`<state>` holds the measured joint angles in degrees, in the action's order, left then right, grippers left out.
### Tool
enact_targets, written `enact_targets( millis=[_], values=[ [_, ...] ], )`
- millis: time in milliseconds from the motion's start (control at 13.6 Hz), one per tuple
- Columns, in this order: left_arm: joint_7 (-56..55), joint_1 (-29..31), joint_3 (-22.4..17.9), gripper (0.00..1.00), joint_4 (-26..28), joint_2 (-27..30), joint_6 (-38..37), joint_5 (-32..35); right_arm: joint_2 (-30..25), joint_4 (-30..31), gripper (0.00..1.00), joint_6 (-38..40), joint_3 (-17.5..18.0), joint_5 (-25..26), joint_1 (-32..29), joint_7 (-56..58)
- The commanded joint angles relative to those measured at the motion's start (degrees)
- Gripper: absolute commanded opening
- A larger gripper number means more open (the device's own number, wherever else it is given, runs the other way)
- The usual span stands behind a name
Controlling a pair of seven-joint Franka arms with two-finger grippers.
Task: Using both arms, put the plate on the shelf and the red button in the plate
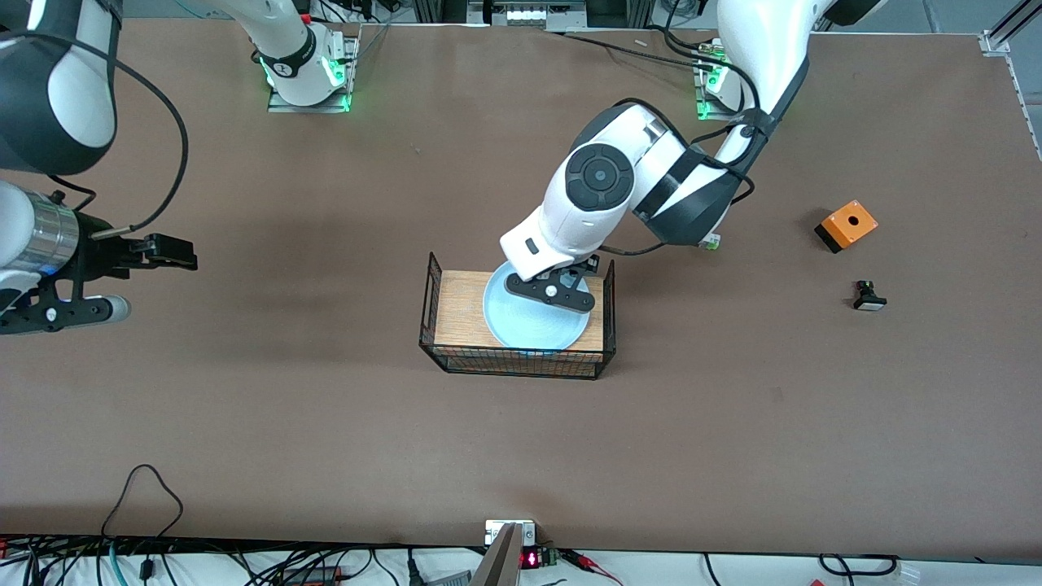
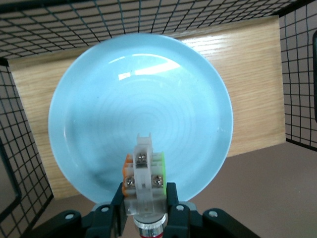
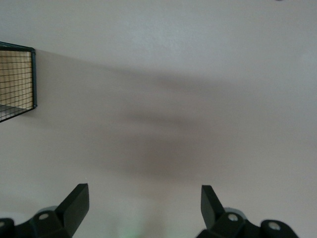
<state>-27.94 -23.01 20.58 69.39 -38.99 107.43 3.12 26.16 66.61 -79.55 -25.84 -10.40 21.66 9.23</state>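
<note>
While clamped in left tool (image 2: pixel 143 210), red button (image 2: pixel 143 171) over plate (image 2: pixel 99 99)

This is a robotics lab, plain as day: two white arms are bolted on metal base plates (image 1: pixel 309 102) glowing green at the edge of a broad brown table (image 1: pixel 326 423). Bundled cables (image 1: pixel 146 561) trail along the near edge, aluminium framing (image 1: pixel 1005 32) stands at one corner, and a small red digital readout (image 1: pixel 531 559) is lit.
</note>
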Motion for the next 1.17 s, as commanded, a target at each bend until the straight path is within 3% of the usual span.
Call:
enact_targets(
  millis=[0, 147, 293, 586, 659, 733, 806, 1099],
  values=[
    [-0.72, -0.89, -1.32, 0.0, -3.3, -2.14, 0.49, 1.89, -6.43, 9.18, 1.0, -5.23, 1.92, -0.33, -1.97, -0.18],
    [-0.72, -0.98, -1.42, 0.0, -3.21, -2.93, 1.38, 1.97, -15.04, 19.21, 1.0, -11.83, 9.01, 0.73, -7.21, 0.08],
    [-0.72, -0.98, -1.5, 0.0, -2.95, -3.37, 1.55, 1.97, -18.41, 21.8, 1.0, -11.94, 17.02, 4.58, -14.07, -0.01],
    [-0.89, -1.07, -1.59, 0.04, -2.51, -4.16, 3.04, 2.06, -23.15, 24.42, 1.0, -10.27, 19.59, 7.84, -16.72, -0.01],
    [-0.8, -0.98, -1.68, 0.17, -2.51, -4.16, 3.31, 1.98, -24.82, 25.83, 1.0, -10.01, 22.47, 8.81, -19.0, 0.08],
    [-0.11, -0.81, -1.77, 0.51, -2.42, -4.16, 3.4, 2.06, -25.89, 27.06, 1.0, -9.23, 25.72, 9.86, -22.16, 0.08],
    [0.16, -0.72, -2.03, 1.0, -2.42, -4.16, 3.66, 2.24, -26.68, 28.03, 1.0, -9.13, 28.27, 9.7, -24.89, 0.52],
    [-0.63, -0.89, -2.12, 1.0, -3.21, -3.38, 3.58, 5.23, -30.55, 29.36, 1.0, -10.01, 33.22, 10.13, -26.93, -0.1]
  ],
)
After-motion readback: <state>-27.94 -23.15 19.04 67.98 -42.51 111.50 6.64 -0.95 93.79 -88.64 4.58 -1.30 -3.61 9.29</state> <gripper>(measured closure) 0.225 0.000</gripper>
